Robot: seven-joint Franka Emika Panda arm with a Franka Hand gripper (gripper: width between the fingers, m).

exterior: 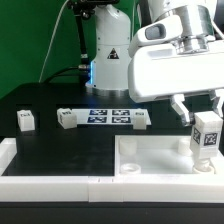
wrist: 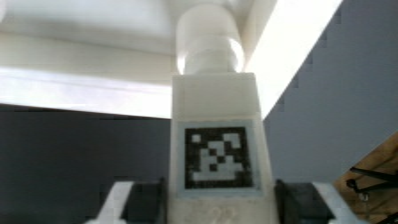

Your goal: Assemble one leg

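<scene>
Leg point(exterior: 207, 136) stands upright, and we see the tool point(exterior: 205, 120) clenched on its sides — above the white tray piece point(exterior: 150, 160) at the counter's point(exterior: 60, 150) near edge.

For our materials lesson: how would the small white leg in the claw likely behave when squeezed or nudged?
The leg looks like hard plastic with crisp edges, so probably stiff. It is small beside the claw, so likely light. Taller than wide, it might tip if pushed while standing.
</scene>
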